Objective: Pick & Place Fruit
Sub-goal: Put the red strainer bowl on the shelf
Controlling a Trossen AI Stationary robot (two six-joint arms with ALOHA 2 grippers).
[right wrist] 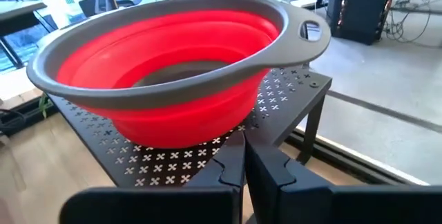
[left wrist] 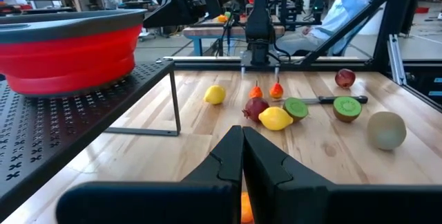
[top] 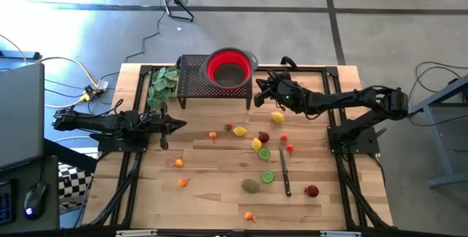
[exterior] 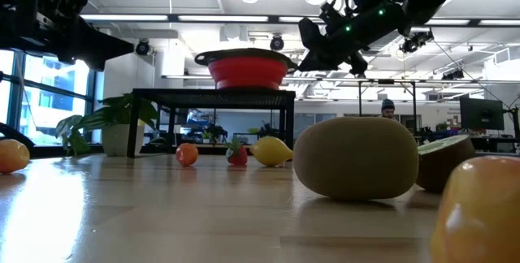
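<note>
Right pincer (top: pixel 257 93): we find it closed, fingers pressed together, holding nothing. It hangs above the worktop just right of the red colander (top: pixel 231 67), which its wrist view faces squarely.

Left pincer (top: pixel 179 125): also closed and empty, high over the left part of the worktop (top: pixel 212 193), pointing right toward the scattered pieces.

Colander: it sits on a black perforated stand (top: pixel 191 72) at the far middle of the worktop. We see no fruit inside it.

Fruit: all of it lies on the worktop, none held. A yellow lemon (top: pixel 277 117) lies just near of the right pincer. A second lemon (top: pixel 240 131), a third lemon (top: pixel 257 144), a dark red piece (top: pixel 263 137) and a green kiwi half (top: pixel 264 153) cluster toward the middle. The brown kiwi (top: pixel 251 186) and a red piece (top: pixel 312 191) lie nearer still, either side of the knife (top: pixel 284 172).

Step in hand: we judge a first pick has not begun.

Advice: open the right pincer fully before descending, centre the fingers either side of the closest lemon, close gently since the round piece may roll, and lift clear of the stand's edge before moving over the colander.
</note>
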